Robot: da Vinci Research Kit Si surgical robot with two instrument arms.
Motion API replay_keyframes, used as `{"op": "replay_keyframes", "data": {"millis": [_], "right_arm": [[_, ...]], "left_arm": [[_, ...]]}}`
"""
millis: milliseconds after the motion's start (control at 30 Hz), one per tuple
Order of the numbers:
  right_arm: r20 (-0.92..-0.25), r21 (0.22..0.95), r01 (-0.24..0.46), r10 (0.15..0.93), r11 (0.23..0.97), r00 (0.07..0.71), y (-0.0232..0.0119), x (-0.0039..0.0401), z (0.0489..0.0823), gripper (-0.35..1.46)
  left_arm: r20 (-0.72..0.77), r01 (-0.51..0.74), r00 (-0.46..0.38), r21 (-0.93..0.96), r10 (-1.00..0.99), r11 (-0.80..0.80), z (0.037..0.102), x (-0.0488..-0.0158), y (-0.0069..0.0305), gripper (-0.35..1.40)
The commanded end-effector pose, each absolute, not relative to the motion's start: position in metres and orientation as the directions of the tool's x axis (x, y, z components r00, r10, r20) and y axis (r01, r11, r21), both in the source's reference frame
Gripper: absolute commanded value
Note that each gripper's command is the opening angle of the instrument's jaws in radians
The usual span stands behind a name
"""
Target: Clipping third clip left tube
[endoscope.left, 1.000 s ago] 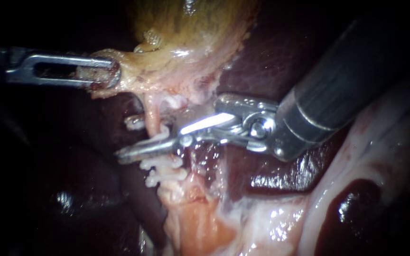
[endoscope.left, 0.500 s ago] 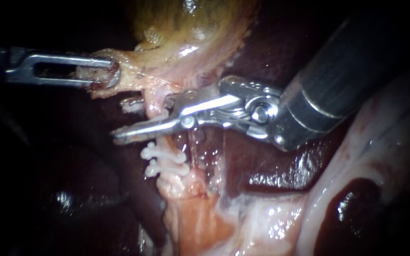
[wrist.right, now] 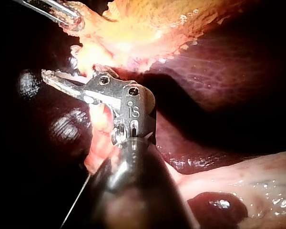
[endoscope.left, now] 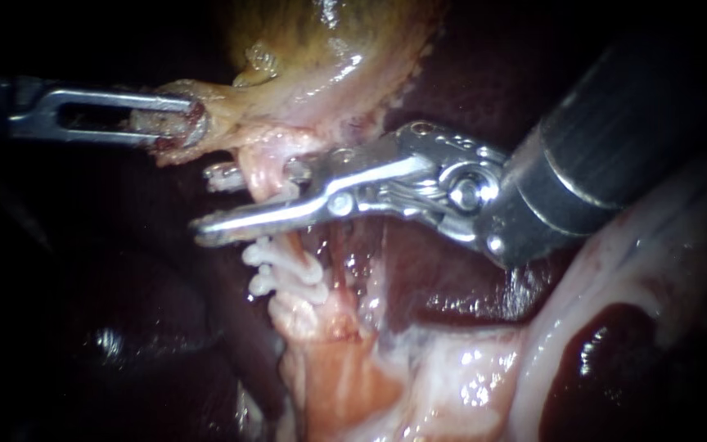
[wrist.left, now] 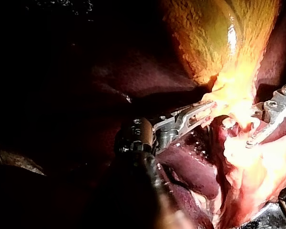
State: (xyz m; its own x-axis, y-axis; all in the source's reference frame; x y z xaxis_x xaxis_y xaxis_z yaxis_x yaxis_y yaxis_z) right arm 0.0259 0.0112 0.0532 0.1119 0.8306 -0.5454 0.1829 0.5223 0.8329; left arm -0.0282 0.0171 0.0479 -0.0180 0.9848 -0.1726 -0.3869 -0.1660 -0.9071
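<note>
Mottled gallbladder [endoscope.left: 329, 49], pink tube [endoscope.left: 262, 168], ribbed white clips [endoscope.left: 288, 274], steel right instrument [endoscope.left: 204, 203]

- The left instrument [endoscope.left: 169, 121] comes in level from the left side of the endoscope view; its thin shaft is mostly lost in the dark.
- Its two slotted jaws lie together and are clamped on the edge of the gallbladder [endoscope.left: 231, 110].
- The right instrument [endoscope.left: 216, 201] reaches down from the upper right on a thick dark shaft, and its metal wrist is bent so the jaws point left.
- Its jaws stand apart. The long near jaw runs in front of the tube [endoscope.left: 265, 173], and the tip of the other jaw shows behind it, so the tube sits in the gap.
</note>
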Motion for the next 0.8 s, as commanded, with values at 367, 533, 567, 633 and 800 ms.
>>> {"op": "replay_keyframes", "data": {"millis": [367,533,567,633,800], "right_arm": [[-0.478,0.869,0.230,0.864,0.439,0.157,0.0112,0.0255,0.0532,0.30],[-0.459,0.878,0.236,0.872,0.417,0.167,0.0111,0.0255,0.0533,0.11],[-0.460,0.877,0.241,0.871,0.416,0.170,0.0111,0.0255,0.0533,0.05],[-0.461,0.876,0.244,0.871,0.416,0.171,0.0111,0.0254,0.0534,-0.03],[-0.461,0.876,0.243,0.871,0.416,0.171,0.0110,0.0252,0.0533,-0.35]], "left_arm": [[-0.172,-0.386,-0.018,-0.908,0.985,-0.166,0.0479,-0.0282,0.0172,-0.35],[-0.172,-0.386,-0.018,-0.908,0.985,-0.166,0.0479,-0.0282,0.0172,-0.35],[-0.172,-0.386,-0.018,-0.908,0.985,-0.166,0.0479,-0.0282,0.0172,-0.35],[-0.172,-0.386,-0.018,-0.908,0.985,-0.166,0.0479,-0.0282,0.0172,-0.35],[-0.172,-0.386,-0.018,-0.908,0.985,-0.166,0.0479,-0.0282,0.0172,-0.35]]}}
